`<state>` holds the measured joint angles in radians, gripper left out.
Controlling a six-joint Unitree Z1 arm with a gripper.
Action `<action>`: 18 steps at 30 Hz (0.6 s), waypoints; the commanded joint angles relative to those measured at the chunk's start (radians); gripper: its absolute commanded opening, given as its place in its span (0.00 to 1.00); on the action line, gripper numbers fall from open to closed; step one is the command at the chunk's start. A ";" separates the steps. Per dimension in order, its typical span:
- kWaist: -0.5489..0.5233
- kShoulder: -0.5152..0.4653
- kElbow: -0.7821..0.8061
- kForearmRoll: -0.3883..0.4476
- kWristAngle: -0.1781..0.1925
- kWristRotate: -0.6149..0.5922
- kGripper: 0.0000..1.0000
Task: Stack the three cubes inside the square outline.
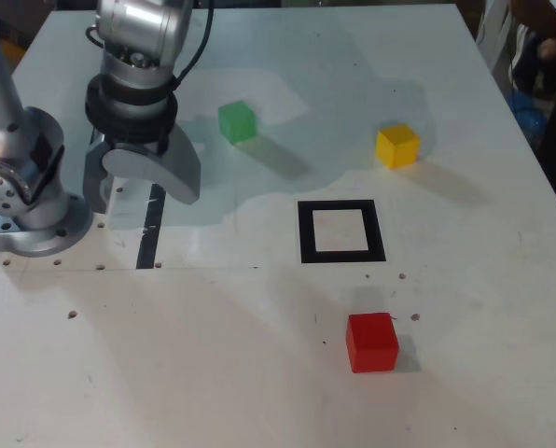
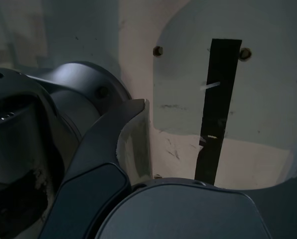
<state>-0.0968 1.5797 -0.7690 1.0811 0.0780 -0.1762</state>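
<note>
One red cube (image 1: 371,342) sits nearest the camera on the white, scuffed tabletop (image 1: 213,355). Going from the exterior view's left: the end effector (image 1: 143,177) hangs over a black tape strip (image 1: 150,233), grasping nothing, its jaws fully open; one green cube (image 1: 237,121); the empty square outline (image 1: 340,231); one yellow cube (image 1: 396,146). All three cubes lie well apart, outside the outline.

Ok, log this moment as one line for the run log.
gripper: holding nothing, over tape strip | red cube, yellow cube, green cube: apart on table | square outline: empty | stack: not begun
</note>
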 commanded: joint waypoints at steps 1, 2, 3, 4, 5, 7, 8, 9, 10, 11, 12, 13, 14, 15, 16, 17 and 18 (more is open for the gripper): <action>0.002 -0.003 -0.003 -0.001 -0.004 0.001 1.00; 0.002 -0.004 -0.003 -0.002 -0.005 0.001 1.00; 0.002 -0.005 -0.002 -0.001 -0.006 0.001 1.00; 0.002 -0.006 -0.001 0.000 -0.007 0.001 1.00; 0.002 -0.008 0.000 0.002 -0.008 0.001 1.00; 0.002 -0.012 0.001 0.006 -0.010 0.001 1.00; 0.002 -0.013 0.001 0.008 -0.011 0.001 0.99; 0.002 -0.014 0.000 0.011 -0.013 0.001 0.99; 0.002 -0.015 -0.001 0.013 -0.014 0.001 0.99; 0.002 -0.017 -0.002 0.015 -0.015 0.001 0.99; 0.003 -0.018 -0.005 0.015 -0.017 0.000 0.99; 0.001 -0.020 -0.013 0.016 -0.020 -0.001 0.99; -0.004 -0.021 -0.024 0.018 -0.023 -0.004 0.99; -0.014 -0.020 -0.041 0.021 -0.025 -0.009 0.99; -0.028 -0.018 -0.065 0.027 -0.028 -0.017 0.99; -0.046 -0.012 -0.097 0.038 -0.030 -0.029 0.99; -0.068 -0.001 -0.137 0.057 -0.032 -0.044 0.99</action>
<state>-0.1379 1.5635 -0.8585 1.1132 0.0495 -0.2024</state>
